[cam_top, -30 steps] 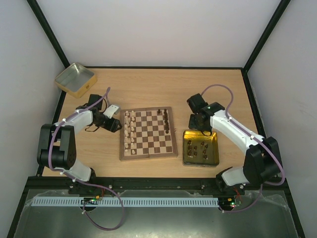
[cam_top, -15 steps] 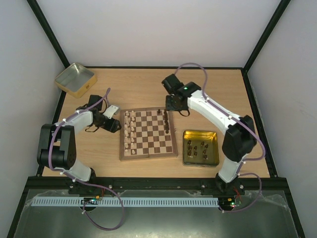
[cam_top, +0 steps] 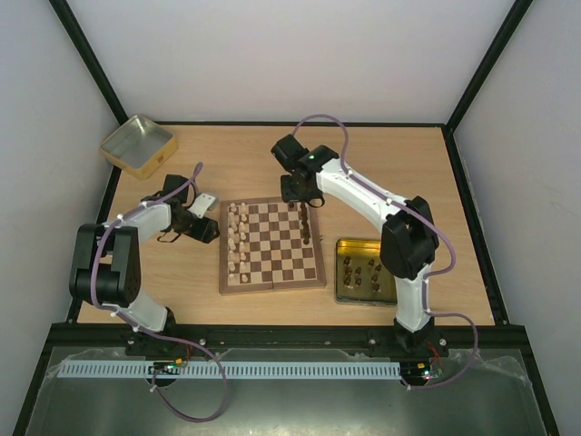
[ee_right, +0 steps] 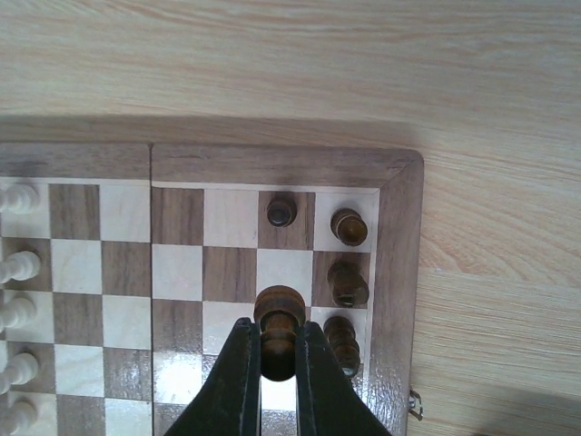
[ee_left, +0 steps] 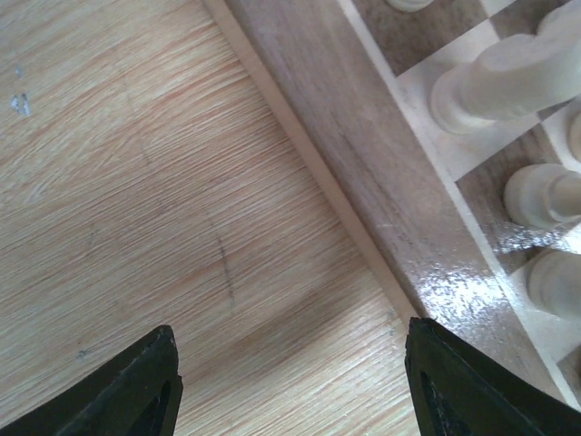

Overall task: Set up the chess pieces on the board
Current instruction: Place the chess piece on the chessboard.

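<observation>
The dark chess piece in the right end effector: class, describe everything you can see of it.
The dark piece is a turned wooden figure, glossy dark brown, with a rounded knob top above a narrower stem. It looks upright. The right end effector is shut on its stem, a finger on each side. It is over the board near a corner, in the second row from the rim, next to four dark pieces standing there. Whether its base touches the board cannot be told.

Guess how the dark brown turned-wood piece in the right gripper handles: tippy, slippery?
The dark brown turned-wood piece is small, so probably light and stiff. Round stem: may twist in the right gripper. Glossy wooden chessboard: may slide or tip on release.
</observation>
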`<state>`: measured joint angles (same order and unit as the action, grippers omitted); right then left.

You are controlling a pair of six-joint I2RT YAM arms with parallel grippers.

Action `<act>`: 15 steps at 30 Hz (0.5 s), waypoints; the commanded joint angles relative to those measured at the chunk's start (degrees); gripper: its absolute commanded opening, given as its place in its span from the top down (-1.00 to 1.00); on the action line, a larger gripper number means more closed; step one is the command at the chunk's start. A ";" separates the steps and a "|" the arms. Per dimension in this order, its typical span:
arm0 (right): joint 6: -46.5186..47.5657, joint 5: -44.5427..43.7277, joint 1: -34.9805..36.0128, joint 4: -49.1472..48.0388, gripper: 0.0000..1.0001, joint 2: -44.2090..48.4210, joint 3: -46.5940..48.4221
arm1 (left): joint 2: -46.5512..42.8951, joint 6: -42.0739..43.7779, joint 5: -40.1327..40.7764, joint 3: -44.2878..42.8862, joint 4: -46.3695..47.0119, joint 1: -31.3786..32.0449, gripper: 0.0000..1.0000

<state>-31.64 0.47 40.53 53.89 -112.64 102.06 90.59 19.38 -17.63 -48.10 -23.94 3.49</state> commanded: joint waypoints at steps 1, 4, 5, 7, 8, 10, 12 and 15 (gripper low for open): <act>1.38 0.98 0.16 2.90 0.96 -2.05 2.14 | 0.99 -1.00 1.59 0.28 0.19 -0.57 -0.37; 1.49 1.61 0.26 2.95 0.96 -2.72 2.06 | 1.08 -1.07 1.62 0.19 0.21 -0.59 -0.37; 1.49 1.75 0.40 2.97 0.96 -2.88 1.94 | 1.08 -1.08 1.61 0.18 0.25 -0.59 -0.37; 1.49 1.98 0.41 2.93 0.96 -3.30 1.45 | 1.16 -1.12 1.72 0.20 0.26 -0.59 -0.38; 1.45 1.92 0.57 2.85 0.96 -3.48 1.20 | 1.12 -1.15 1.66 0.20 0.23 -0.63 -0.38; 1.48 1.93 0.72 2.72 0.96 -3.78 0.79 | 1.08 -1.18 1.57 0.20 0.30 -0.59 -0.38; 1.49 1.74 0.88 2.58 0.96 -4.34 0.74 | 0.98 -1.10 1.42 0.17 0.30 -0.63 -0.38; 1.56 1.90 0.90 2.41 0.96 -5.29 0.98 | 0.91 -1.12 1.37 0.23 0.21 -0.67 -0.38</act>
<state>-30.98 2.63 40.99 54.81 -115.94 102.17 91.29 18.79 -16.29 -48.10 -23.46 3.18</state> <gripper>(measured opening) 0.034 0.689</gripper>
